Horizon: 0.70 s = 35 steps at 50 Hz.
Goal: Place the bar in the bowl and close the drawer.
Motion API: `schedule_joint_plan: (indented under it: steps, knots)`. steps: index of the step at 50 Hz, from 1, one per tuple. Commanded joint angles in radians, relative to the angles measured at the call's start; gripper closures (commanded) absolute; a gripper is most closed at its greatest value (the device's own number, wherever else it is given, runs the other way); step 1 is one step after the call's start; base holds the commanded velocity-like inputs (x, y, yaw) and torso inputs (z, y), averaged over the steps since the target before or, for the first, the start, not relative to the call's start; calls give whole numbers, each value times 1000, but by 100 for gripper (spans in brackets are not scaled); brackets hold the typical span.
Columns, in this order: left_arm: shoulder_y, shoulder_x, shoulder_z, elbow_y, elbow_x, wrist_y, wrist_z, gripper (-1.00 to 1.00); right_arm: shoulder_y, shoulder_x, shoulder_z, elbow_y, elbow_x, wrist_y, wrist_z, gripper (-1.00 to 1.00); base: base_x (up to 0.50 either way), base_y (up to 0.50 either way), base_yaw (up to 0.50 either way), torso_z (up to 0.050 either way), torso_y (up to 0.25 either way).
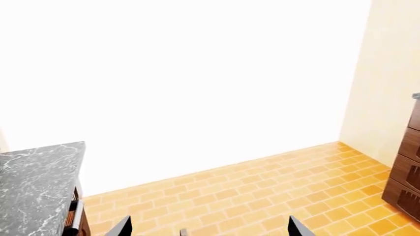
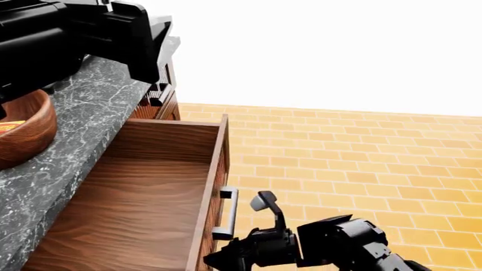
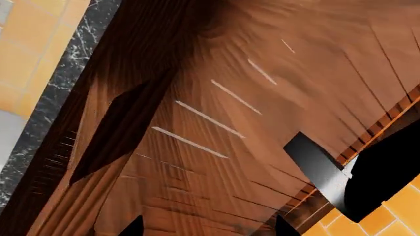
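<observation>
The reddish-brown wooden bowl (image 2: 26, 132) stands on the marble counter at the left edge of the head view. A yellow-orange sliver of the bar (image 2: 8, 127) shows inside it. The wood-grain drawer (image 2: 135, 192) is pulled far out below the counter, and its silver handle (image 2: 227, 213) faces the floor side. My right gripper (image 3: 208, 228) is open, close against the drawer's ribbed front (image 3: 217, 123) just below the handle (image 3: 325, 169). My left gripper (image 1: 210, 230) is open and holds nothing, raised high, short of the counter's far end. The left arm (image 2: 83, 34) reaches above the counter.
The grey marble countertop (image 2: 90, 118) runs along the left, with its end corner (image 1: 39, 182) in the left wrist view. Orange tiled floor (image 2: 362, 158) spreads to the right. More dark ribbed drawer fronts (image 1: 406, 167) stand by the cream wall.
</observation>
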Motion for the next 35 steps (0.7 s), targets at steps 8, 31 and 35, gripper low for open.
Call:
schedule_joint_plan:
  steps: [8, 31, 35]
  knots:
    - [0, -10, 5, -1, 6, 3, 6, -100, 63, -186, 40, 37, 37, -18, 96, -100, 0, 0, 0, 0, 0]
    - [14, -17, 10, -2, 24, 13, 26, -100, 180, -326, -457, 219, 359, -250, 117, -100, 0, 0, 0, 0, 0]
    - [16, -20, 10, -3, 28, 14, 33, -100, 220, -326, -580, 187, 471, -302, 138, -100, 0, 0, 0, 0, 0]
